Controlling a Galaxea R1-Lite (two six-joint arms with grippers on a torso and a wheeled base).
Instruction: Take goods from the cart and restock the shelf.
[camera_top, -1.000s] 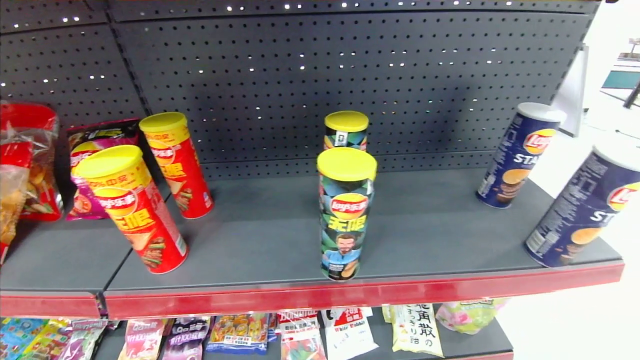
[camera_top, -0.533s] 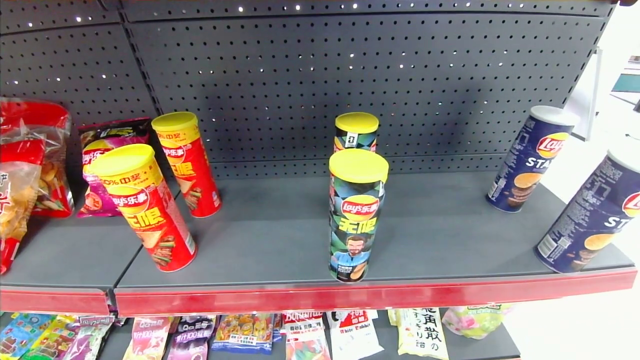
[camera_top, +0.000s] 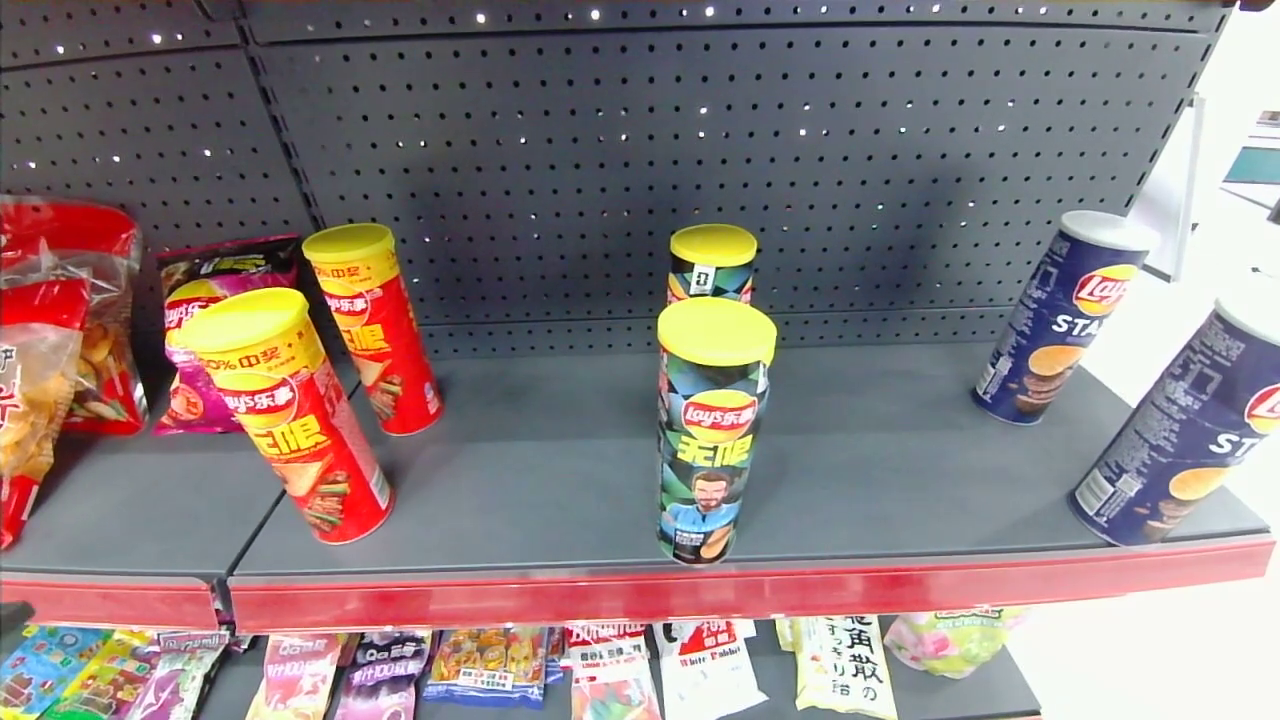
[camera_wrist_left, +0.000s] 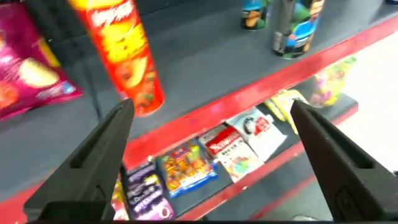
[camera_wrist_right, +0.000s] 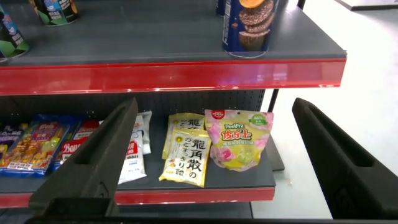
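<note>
On the grey shelf (camera_top: 540, 470) stand two red chip cans (camera_top: 285, 415) (camera_top: 372, 325) at the left. Two black-and-green cans with yellow lids (camera_top: 712, 430) (camera_top: 711, 263) stand in the middle, one behind the other. Two blue cans (camera_top: 1062, 315) (camera_top: 1180, 430) stand at the right end. My left gripper (camera_wrist_left: 214, 168) is open and holds nothing; it hangs in front of the shelf's red lip (camera_wrist_left: 249, 93), below a red can (camera_wrist_left: 121, 50). My right gripper (camera_wrist_right: 211, 162) is open with nothing in it, before the lower shelf, under a blue can (camera_wrist_right: 249, 25).
Snack bags (camera_top: 60, 330) crowd the shelf's left end. The lower shelf holds several flat snack packs (camera_wrist_right: 189, 149) and a green-pink bag (camera_wrist_right: 239, 137). Perforated back panel (camera_top: 640, 150) closes the rear. Bare shelf lies between the can groups. Open floor (camera_wrist_right: 367, 124) lies right of the rack.
The head camera shifted, so the shelf slid right in the picture a second ago, then held. The cans have not moved. A dark tip now shows at the lower left edge.
</note>
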